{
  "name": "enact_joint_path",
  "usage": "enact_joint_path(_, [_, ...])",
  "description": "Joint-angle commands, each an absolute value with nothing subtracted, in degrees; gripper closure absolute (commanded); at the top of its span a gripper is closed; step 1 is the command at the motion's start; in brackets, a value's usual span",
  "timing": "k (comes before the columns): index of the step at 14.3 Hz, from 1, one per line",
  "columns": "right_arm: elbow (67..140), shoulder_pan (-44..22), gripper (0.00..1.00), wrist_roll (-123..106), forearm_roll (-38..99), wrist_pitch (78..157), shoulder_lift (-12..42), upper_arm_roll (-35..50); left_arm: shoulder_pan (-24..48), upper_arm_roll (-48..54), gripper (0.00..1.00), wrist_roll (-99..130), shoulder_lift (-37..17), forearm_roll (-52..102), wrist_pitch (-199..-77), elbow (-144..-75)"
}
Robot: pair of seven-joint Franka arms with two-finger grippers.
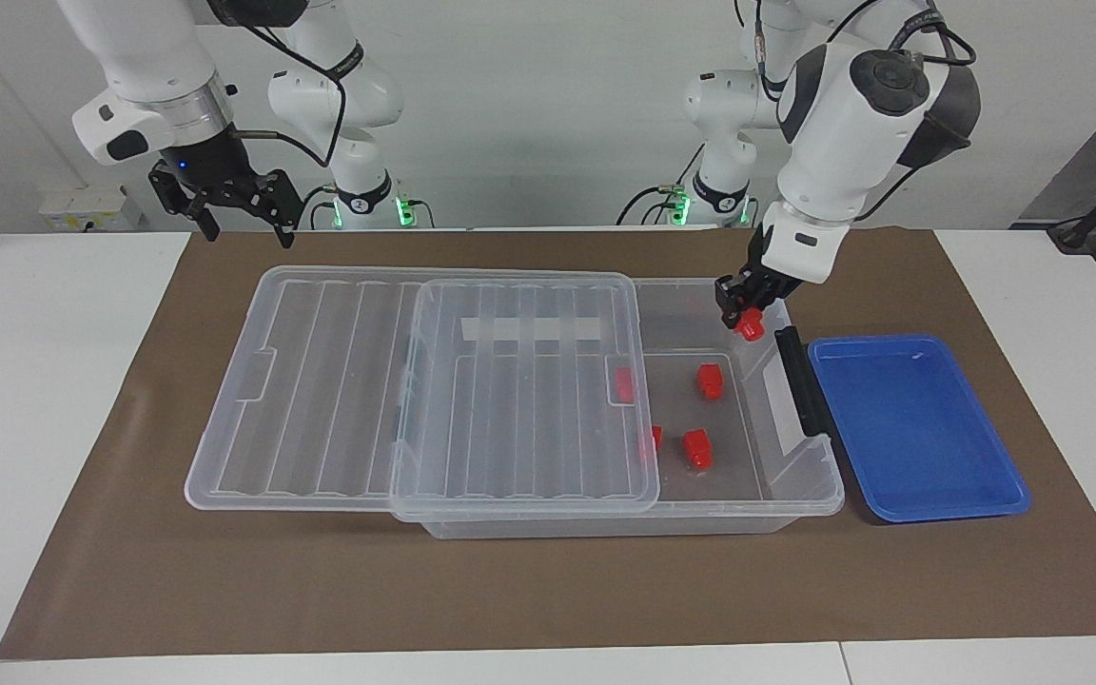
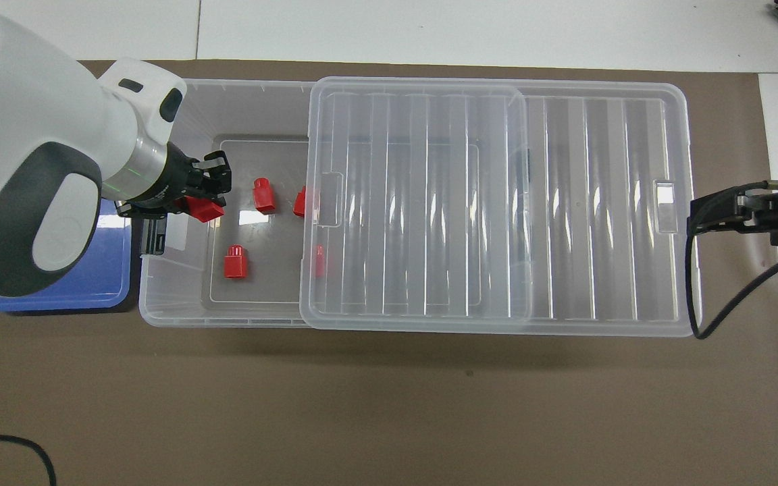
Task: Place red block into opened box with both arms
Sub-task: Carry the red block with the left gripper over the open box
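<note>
My left gripper [image 1: 744, 312] [image 2: 205, 200] is shut on a red block [image 1: 750, 329] [image 2: 209, 212] and holds it in the air over the open part of the box [image 1: 800, 495] [image 2: 159, 317], just inside the end with the black handle [image 1: 800, 381] [image 2: 152, 237]. The ribbed lid [image 1: 415, 381] [image 2: 429, 202] is slid toward the right arm's end and covers most of the box. Several red blocks lie on the box floor, two in the open [image 1: 710, 379] [image 2: 234, 262] and two partly under the lid's edge. My right gripper [image 1: 248, 231] [image 2: 694, 220] waits open, raised off the lid's end.
A shallow blue tray [image 1: 919, 428] [image 2: 105, 287] lies on the brown mat [image 1: 548, 590] beside the box's handle end, with nothing in it; in the overhead view my left arm hides most of it. White tabletop surrounds the mat.
</note>
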State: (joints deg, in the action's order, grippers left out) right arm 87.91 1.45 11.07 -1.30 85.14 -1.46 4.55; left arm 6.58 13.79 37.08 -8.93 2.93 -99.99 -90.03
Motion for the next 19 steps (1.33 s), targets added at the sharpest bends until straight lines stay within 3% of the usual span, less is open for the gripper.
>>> enact_joint_path(1, [87.71, 2.02, 0.00, 10.28, -0.79, 83.67, -1.84, 4.83, 8.78, 13.36, 1.00, 38.49, -8.96, 0.97, -106.68, -95.87])
enact_joint_path(8, [88.07, 1.93, 0.00, 10.37, -1.05, 83.85, -2.02, 4.83, 9.14, 13.36, 1.00, 38.41, -5.46, 0.09, -123.46, -112.74])
enact_joint_path(19, [88.94, 2.11, 0.00, 10.28, -0.35, 84.11, -2.37, 4.57, 10.89, 13.27, 1.00, 38.76, -14.23, -5.96, -131.92, -114.17])
